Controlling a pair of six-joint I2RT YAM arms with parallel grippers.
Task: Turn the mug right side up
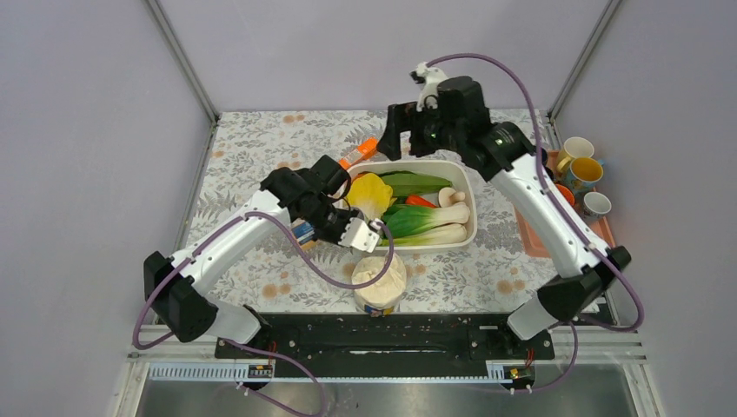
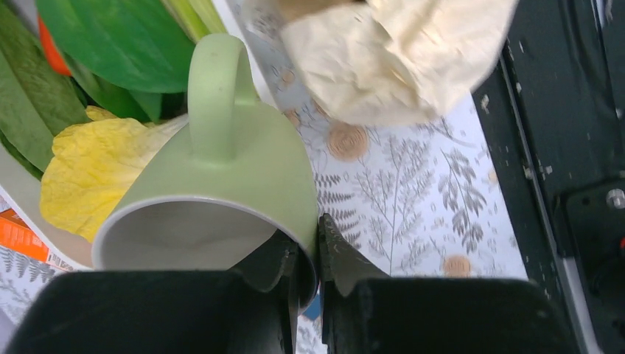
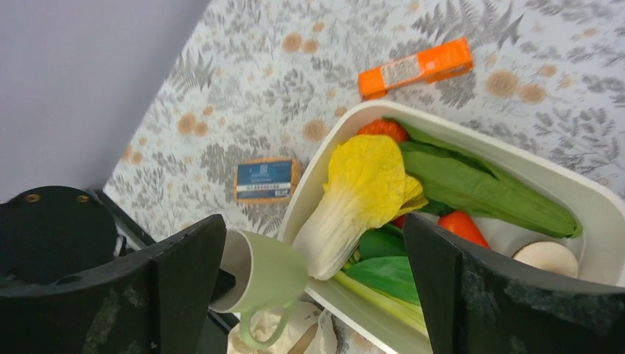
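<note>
A pale green mug (image 2: 221, 169) is held off the table on its side, its mouth facing the left wrist camera. My left gripper (image 2: 317, 251) is shut on the mug's rim, one finger inside and one outside. From above, the mug (image 1: 365, 234) hangs by the near left corner of the white tray, just above a cream bag. In the right wrist view the mug (image 3: 269, 273) shows with its handle pointing down toward that bag. My right gripper (image 3: 313, 221) is open and empty, high over the back of the tray (image 1: 408, 135).
The white tray (image 1: 471, 195) holds leafy greens, a yellow cabbage (image 3: 365, 184), mushrooms and red pieces. A crumpled cream bag (image 1: 380, 280) stands near the front edge. An orange stick (image 3: 416, 68) and a blue-orange packet (image 3: 265, 179) lie on the cloth. Mugs (image 1: 584, 169) sit far right.
</note>
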